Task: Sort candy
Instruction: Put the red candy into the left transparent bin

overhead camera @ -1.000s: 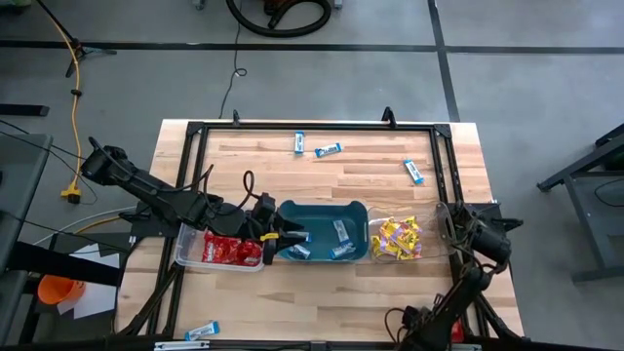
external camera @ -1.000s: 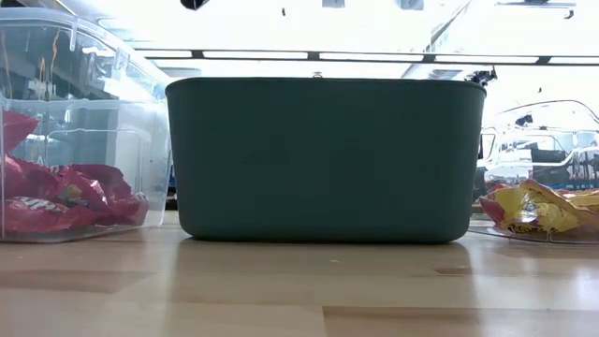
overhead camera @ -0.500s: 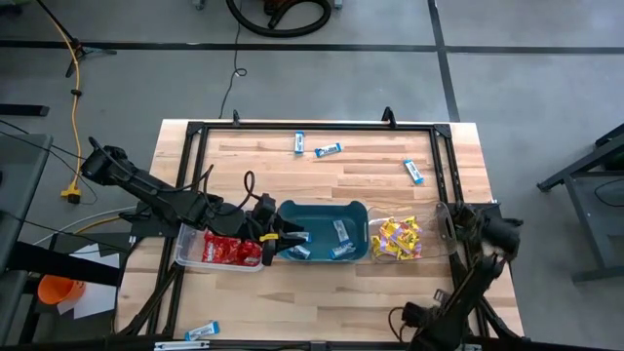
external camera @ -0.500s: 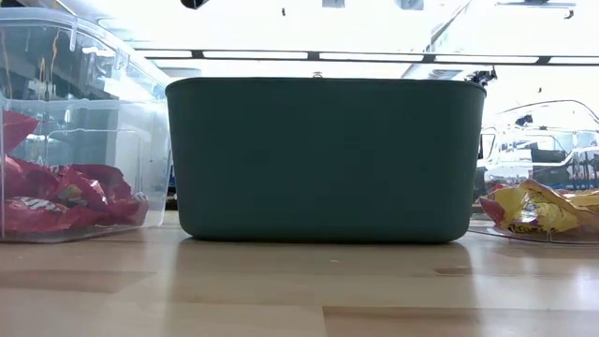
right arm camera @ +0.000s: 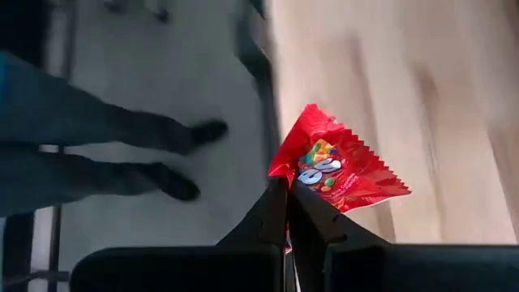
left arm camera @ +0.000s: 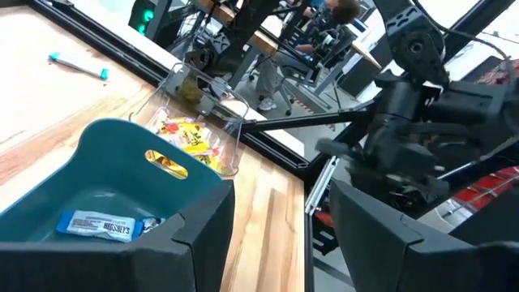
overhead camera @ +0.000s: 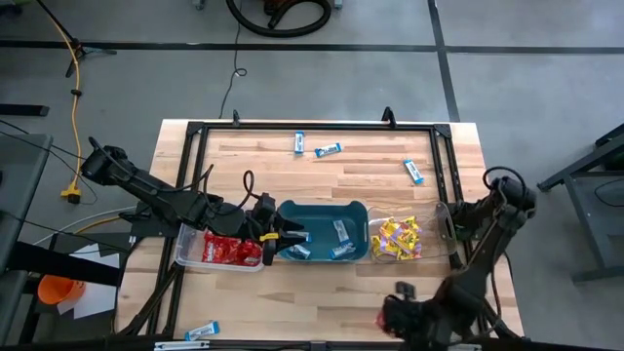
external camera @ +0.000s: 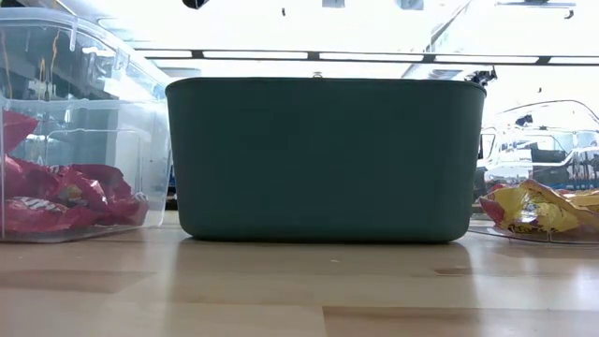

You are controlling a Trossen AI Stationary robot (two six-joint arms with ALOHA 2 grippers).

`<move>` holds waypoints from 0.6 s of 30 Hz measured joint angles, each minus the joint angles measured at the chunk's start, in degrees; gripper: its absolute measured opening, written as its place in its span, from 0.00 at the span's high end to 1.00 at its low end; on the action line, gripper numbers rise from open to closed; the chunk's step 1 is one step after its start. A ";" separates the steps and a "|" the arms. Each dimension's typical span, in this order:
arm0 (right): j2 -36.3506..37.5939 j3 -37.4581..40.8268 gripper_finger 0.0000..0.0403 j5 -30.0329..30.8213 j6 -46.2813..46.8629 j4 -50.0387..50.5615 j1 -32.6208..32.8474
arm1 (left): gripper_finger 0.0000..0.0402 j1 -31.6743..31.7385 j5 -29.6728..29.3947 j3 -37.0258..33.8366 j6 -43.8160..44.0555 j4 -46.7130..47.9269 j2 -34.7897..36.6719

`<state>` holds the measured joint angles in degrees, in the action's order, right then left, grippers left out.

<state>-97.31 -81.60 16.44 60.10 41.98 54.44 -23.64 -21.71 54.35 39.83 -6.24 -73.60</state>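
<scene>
the right gripper was pressed together on a corner of a red candy packet, pinching it clear of the counter near that counter's edge, presumably so it could be carried across to the clear bin holding the other red packets. the print on the held packet was colourful, with large white letters. the left gripper stood spread and held nothing, poised between that clear bin and the teal tub, probably ready for its next pick. in the tub lay blue-and-white packets; one read "hershey's". yellow packets filled a second clear bin just beside the tub. several blue-and-white packets lay loose at the far side of the counter, another at its near edge, judged not yet sorted.
</scene>
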 joint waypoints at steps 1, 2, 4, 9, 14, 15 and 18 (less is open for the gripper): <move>0.04 0.00 1.00 -0.27 -3.85 -2.51 -1.10 | 0.53 0.00 0.00 -0.02 0.00 -0.01 0.00; 0.04 0.00 1.00 -0.48 -7.22 -4.48 -2.35 | 0.53 0.00 0.00 -0.02 0.01 -0.05 0.00; 0.10 -0.02 1.00 -0.29 -12.61 -7.02 -4.94 | 0.53 0.00 0.03 -0.02 0.70 -0.11 0.00; 0.15 -0.02 1.00 -0.15 -24.39 -10.21 -12.26 | 0.53 0.00 2.13 -0.02 2.49 -1.49 0.00; 0.15 -0.02 1.00 -0.57 -37.61 -20.78 -19.98 | 0.53 -0.02 6.79 0.15 3.31 -1.23 1.34; 0.15 -0.02 1.00 -0.99 -39.68 -23.26 -21.37 | 0.53 -0.02 8.14 0.44 3.48 -1.06 1.89; 0.15 -0.04 1.00 -3.30 -45.10 -30.04 -25.34 | 0.53 -0.02 10.38 1.90 0.50 -1.33 4.76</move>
<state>-97.17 -81.65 13.15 15.00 11.93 29.10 -23.66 -11.34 56.25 40.34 -7.57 -68.85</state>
